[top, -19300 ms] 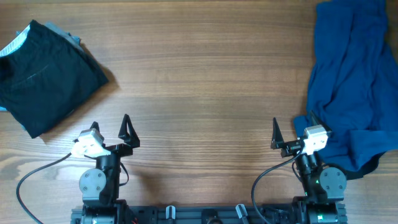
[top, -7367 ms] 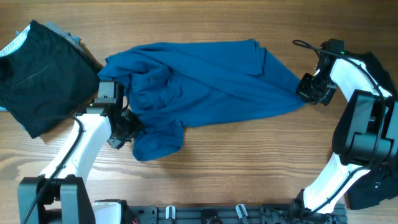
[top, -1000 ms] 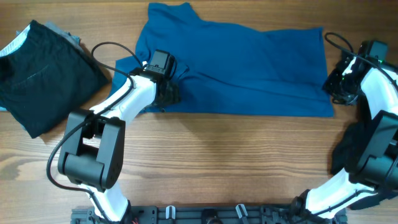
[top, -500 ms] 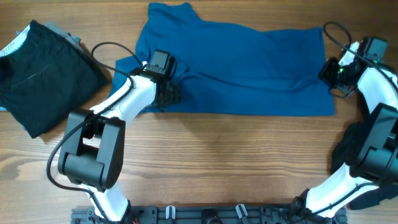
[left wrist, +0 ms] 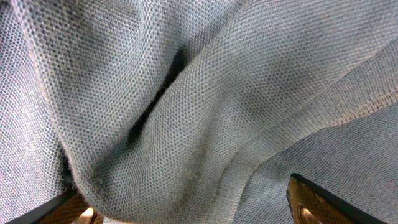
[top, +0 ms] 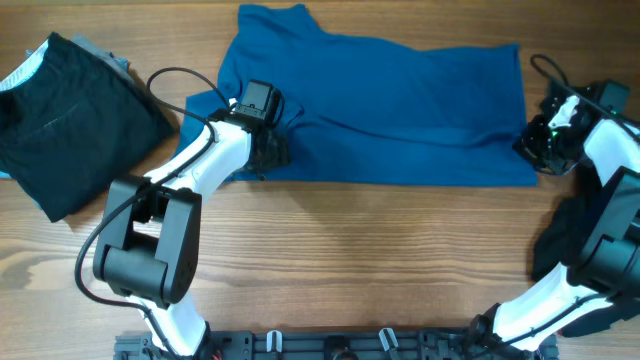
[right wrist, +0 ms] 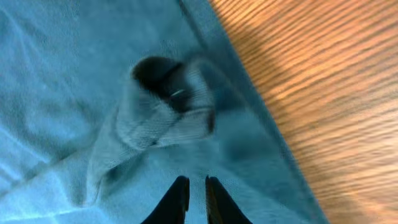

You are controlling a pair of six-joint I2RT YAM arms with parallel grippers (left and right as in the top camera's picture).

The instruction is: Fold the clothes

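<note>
Shirt (top: 400,100) spread on table (top: 350,260), another garment (top: 70,120) lying left of it.

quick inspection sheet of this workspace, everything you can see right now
surface: wooden table, bare wood in front of the clothes
job's things: blue shirt spread flat across the far side, a small bunched fold near its right edge; black garment folded at far left, lying on a pale cloth
clutter: nothing seen
grippers: left gripper on the shirt's lower left, fingers wide apart with cloth bunched between; right gripper over the shirt's right edge, fingers nearly together
cables: black cable looping off the left arm; another by the right wrist
surroundings: dark rail at the near edge
</note>
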